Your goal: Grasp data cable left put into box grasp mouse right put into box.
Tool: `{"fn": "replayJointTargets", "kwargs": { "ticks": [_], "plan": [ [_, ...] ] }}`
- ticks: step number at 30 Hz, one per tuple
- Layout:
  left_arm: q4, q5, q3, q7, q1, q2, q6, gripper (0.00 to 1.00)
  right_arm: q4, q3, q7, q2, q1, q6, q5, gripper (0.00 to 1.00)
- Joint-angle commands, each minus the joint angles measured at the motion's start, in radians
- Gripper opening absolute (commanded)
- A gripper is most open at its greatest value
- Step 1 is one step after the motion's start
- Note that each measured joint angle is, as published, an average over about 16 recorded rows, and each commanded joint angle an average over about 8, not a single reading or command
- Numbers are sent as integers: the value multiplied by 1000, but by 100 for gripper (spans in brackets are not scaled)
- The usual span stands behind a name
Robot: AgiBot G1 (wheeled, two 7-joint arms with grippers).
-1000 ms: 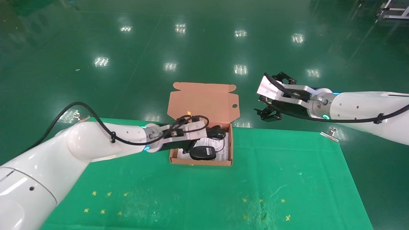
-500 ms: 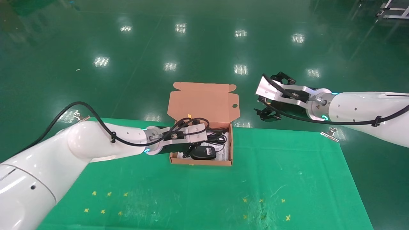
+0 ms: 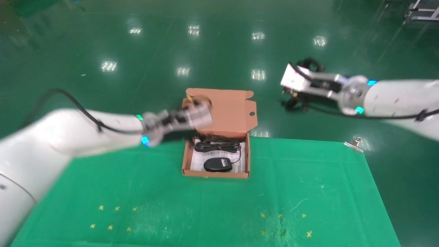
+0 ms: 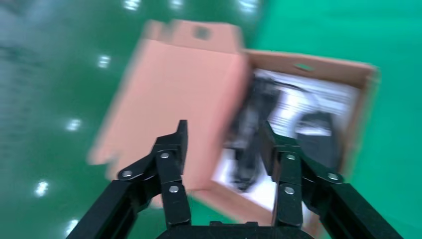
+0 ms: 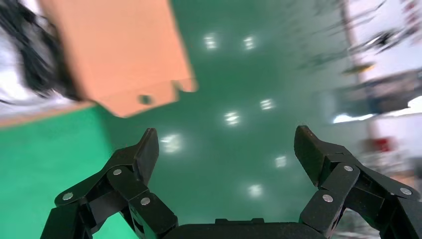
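The box [image 3: 185, 161] stands open on the green cloth with its lid [image 3: 223, 109] raised at the back. Inside, the coiled data cable [image 3: 216, 145] lies along the far side on the white sheet [image 3: 199, 161]. The black mouse [image 3: 218, 165] sits in front of it. My left gripper [image 4: 223, 127] hangs open and empty above the box's far-left corner, over the cable [image 4: 249, 112] and beside the mouse [image 4: 316, 132]. My right gripper [image 3: 295, 103] hovers off the table to the right of the lid, and the right wrist view shows it [image 5: 227, 133] open over bare floor.
The green cloth [image 3: 205, 212] covers the table and carries small yellow cross marks [image 3: 109, 226]. A metal clip [image 3: 355, 144] holds the cloth's far right corner. Beyond the far edge lies the glossy green floor [image 3: 219, 51].
My left gripper has risen out of the box and drawn back to the left, leaving the data cable lying inside. The right arm has lifted a little higher.
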Motion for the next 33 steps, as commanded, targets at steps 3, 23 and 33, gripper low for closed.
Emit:
{"fn": "replayJointTargets", "kwargs": {
  "ticks": [3,23,33],
  "plan": [
    [-12,-15,-22,-25,-37,-28,-12,100,27,-6,-14,15,42,-23,-36,100],
    [-208,-268,-210,-67,112,-224,224,100,118,250,-65,102,-135,-294,234,100],
    [-304,-392,-298,-81,193,-315,345,100,157,388,-92,145,-243,-428,388,100]
  ]
}}
